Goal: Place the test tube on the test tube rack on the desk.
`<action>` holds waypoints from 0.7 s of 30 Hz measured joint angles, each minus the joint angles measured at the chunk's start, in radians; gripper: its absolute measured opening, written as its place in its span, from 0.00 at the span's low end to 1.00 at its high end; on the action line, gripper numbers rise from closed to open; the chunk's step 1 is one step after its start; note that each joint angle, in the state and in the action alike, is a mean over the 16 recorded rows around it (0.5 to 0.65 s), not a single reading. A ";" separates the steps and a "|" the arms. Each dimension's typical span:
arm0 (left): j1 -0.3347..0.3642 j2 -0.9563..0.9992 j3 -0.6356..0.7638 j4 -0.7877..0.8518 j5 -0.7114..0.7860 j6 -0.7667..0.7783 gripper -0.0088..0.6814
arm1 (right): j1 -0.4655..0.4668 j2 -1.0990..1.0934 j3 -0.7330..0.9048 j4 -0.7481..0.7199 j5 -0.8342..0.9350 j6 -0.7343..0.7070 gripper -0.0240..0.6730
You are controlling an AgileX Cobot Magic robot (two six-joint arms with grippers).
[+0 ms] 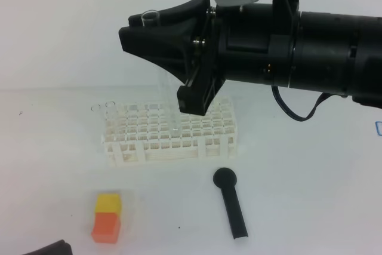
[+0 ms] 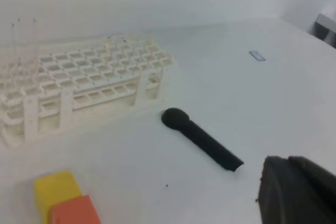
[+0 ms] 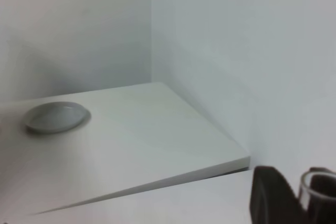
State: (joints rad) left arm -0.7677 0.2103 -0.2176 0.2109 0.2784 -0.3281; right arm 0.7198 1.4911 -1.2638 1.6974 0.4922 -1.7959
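The test tube (image 1: 150, 16) stands nearly upright, its round rim poking above the black fingers (image 1: 167, 28) of my right gripper (image 1: 156, 67), which is shut on it high over the white test tube rack (image 1: 173, 150). The clear body runs down toward the rack's middle holes; I cannot tell whether its lower end is inside one. In the right wrist view the tube's rim (image 3: 318, 183) shows beside one finger (image 3: 269, 195). My left gripper (image 1: 51, 248) is low at the desk's near left edge, shut and holding nothing, seen as a dark mass (image 2: 296, 190). The rack (image 2: 94, 72) lies on the white desk (image 1: 310, 195).
Two other clear tubes (image 1: 102, 107) stand in the rack's near left corner. A black round-headed stick (image 1: 230, 202) (image 2: 202, 139) lies in front of the rack. A yellow and orange block (image 1: 107, 216) (image 2: 63, 200) sits at the near left. A grey dish (image 3: 55, 116) rests on a ledge.
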 joint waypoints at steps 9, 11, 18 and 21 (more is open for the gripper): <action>0.142 -0.134 0.116 -0.009 0.021 0.000 0.01 | 0.000 0.000 0.000 0.002 -0.002 -0.033 0.20; 0.180 -0.164 0.140 -0.020 0.028 0.000 0.01 | 0.000 0.000 0.000 0.003 -0.003 -0.042 0.20; 0.264 -0.233 0.192 -0.054 0.059 0.001 0.01 | 0.000 0.000 -0.001 0.004 -0.016 -0.071 0.20; 0.277 -0.235 0.202 -0.059 0.069 0.001 0.01 | 0.000 0.000 -0.001 0.004 -0.026 -0.077 0.20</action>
State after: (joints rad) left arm -0.4912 -0.0246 -0.0153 0.1517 0.3470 -0.3274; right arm 0.7198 1.4911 -1.2650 1.7018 0.4660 -1.8733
